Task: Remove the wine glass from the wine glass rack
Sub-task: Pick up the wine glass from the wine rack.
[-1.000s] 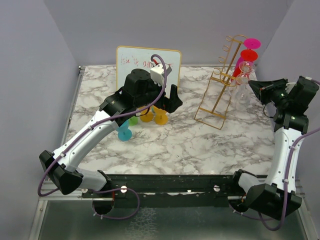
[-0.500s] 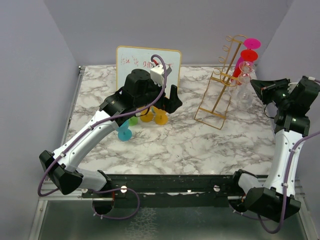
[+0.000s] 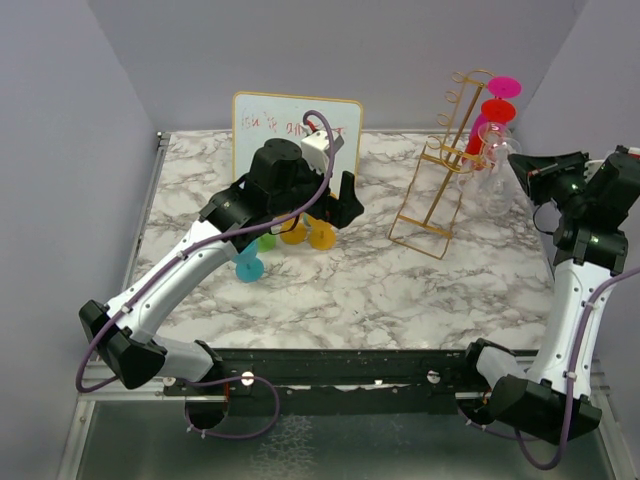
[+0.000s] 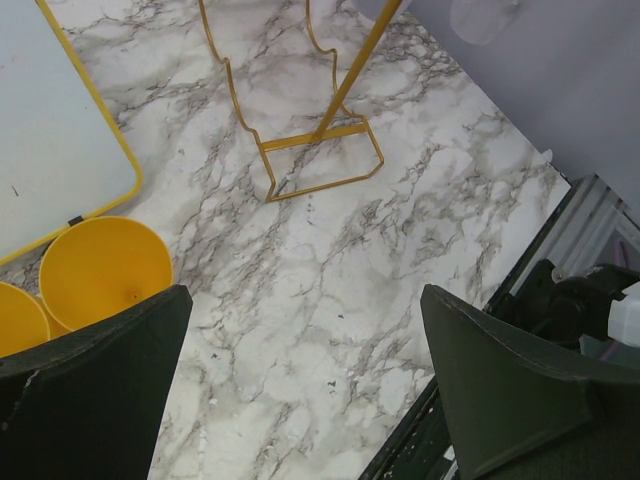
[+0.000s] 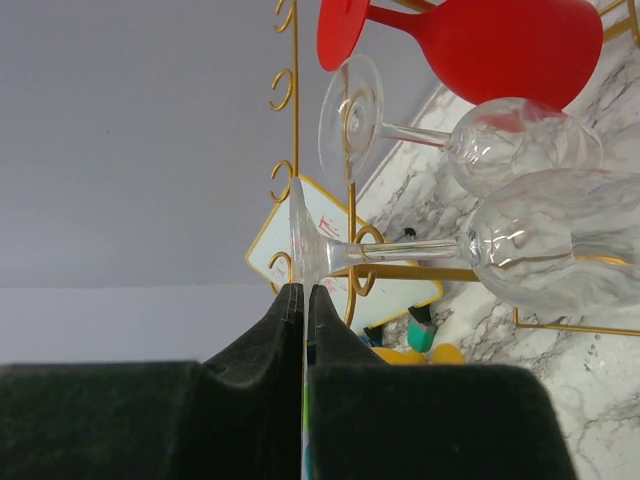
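The gold wire wine glass rack (image 3: 441, 165) stands at the back right of the table, and its base (image 4: 322, 152) shows in the left wrist view. My right gripper (image 3: 513, 163) is shut on the foot of a clear wine glass (image 5: 540, 252), whose thin edge sits between my right gripper's (image 5: 304, 291) pads. Its stem lies across a loop hook of the rack (image 5: 294, 120); whether it still rests in the hook I cannot tell. A second clear glass (image 5: 515, 140) and a red glass (image 5: 500, 40) hang above it. My left gripper (image 4: 305, 375) is open over bare marble.
A yellow-framed whiteboard (image 3: 296, 125) stands at the back. Yellow cups (image 3: 307, 234), a green one (image 3: 267, 242) and a teal one (image 3: 248, 268) sit under the left arm (image 3: 290, 185). A pink glass (image 3: 505, 87) tops the rack. The side wall is close behind my right arm.
My right gripper has risen a little and shifted right, away from the rack, carrying the clear glass with it. The left arm has stayed put.
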`<state>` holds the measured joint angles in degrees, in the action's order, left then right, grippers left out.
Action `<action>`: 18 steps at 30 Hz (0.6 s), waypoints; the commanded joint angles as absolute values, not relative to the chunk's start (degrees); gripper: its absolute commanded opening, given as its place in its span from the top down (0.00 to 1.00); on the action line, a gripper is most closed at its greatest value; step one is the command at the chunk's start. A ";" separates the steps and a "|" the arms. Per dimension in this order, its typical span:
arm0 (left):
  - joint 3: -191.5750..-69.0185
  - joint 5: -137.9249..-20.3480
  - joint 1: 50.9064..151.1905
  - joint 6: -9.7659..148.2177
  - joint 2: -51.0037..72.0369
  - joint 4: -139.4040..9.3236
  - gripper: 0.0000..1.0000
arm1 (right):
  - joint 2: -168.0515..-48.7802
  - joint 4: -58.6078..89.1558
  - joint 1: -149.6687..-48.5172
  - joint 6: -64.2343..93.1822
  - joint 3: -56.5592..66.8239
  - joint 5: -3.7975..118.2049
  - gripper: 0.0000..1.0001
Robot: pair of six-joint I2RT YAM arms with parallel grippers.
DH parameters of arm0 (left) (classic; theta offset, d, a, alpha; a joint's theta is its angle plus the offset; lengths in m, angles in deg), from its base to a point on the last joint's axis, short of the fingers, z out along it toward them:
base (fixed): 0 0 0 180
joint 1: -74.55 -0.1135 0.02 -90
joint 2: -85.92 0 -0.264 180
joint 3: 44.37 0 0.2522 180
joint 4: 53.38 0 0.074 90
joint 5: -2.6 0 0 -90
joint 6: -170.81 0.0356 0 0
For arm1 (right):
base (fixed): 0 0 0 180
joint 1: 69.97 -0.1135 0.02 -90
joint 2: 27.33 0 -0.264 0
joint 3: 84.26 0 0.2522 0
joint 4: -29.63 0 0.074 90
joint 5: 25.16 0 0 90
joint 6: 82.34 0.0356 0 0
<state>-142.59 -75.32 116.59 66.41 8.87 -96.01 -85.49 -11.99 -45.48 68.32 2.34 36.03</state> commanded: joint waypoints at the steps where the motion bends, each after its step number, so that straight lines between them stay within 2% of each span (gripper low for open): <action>1: -143.71 -74.08 116.47 65.86 8.03 -96.32 0.01 | -84.71 -14.19 -45.17 65.98 5.26 38.79 1.00; 11: -143.89 -73.64 116.47 66.30 8.24 -96.32 0.01 | -80.75 -23.58 -47.14 55.65 8.42 47.09 1.00; 18: -142.75 -71.67 116.52 65.66 8.93 -96.11 0.01 | -76.01 -25.96 -50.80 52.54 6.06 46.43 1.00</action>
